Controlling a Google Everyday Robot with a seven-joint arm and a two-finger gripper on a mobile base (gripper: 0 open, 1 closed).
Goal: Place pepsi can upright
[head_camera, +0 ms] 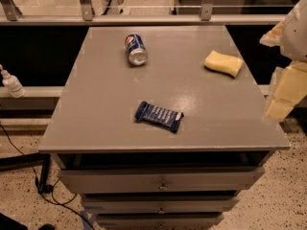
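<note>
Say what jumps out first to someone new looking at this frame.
The pepsi can lies on its side near the back of the grey cabinet top, its silver end toward the camera. A yellow sponge sits at the back right, and a dark-blue snack bar lies flat near the front centre. The robot's hand hangs off the top's right edge, apart from all three.

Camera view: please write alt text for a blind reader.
A pepsi can lies on its side near the back of a grey cabinet top, a yellow sponge to its right and a blue snack bar nearer the front. The robot's hand is by the right edge, away from the can.
</note>
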